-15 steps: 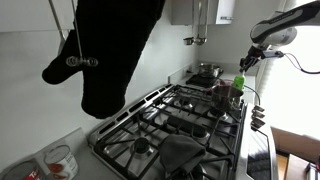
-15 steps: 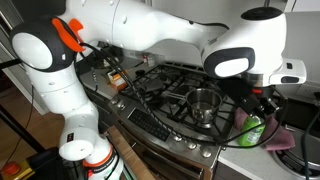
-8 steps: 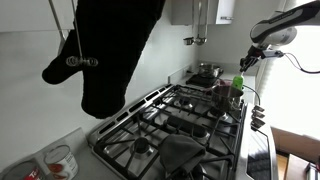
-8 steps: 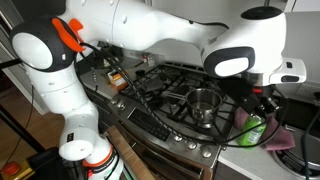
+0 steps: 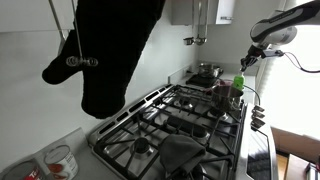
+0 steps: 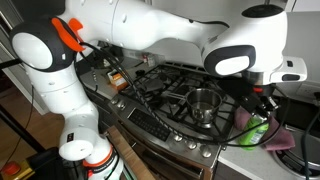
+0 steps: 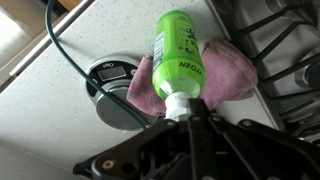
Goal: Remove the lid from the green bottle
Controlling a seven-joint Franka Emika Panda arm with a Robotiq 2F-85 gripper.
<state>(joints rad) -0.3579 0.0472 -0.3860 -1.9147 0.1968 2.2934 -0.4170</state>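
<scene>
The green bottle point(image 7: 182, 55) stands in front of a pink cloth point(image 7: 232, 78) beside the gas hob; its white lid point(image 7: 177, 104) points at the wrist camera. My gripper point(image 7: 183, 116) is right at the lid, and its dark fingers are closed. In both exterior views the bottle point(image 5: 238, 86) point(image 6: 254, 128) is at the edge of the stove with the gripper point(image 5: 243, 64) point(image 6: 262, 102) directly above it. The bottle leans slightly in an exterior view.
A shiny steel pot point(image 6: 203, 103) point(image 5: 207, 71) sits on the hob near the bottle. Black burner grates point(image 5: 180, 120) cover the stove. A round kitchen scale with a cable point(image 7: 113, 92) over it lies next to the cloth. A black oven mitt point(image 5: 110, 50) hangs in the foreground.
Almost nothing; the bottle seems to lean a little more under the gripper, and the arm keeps its place.
</scene>
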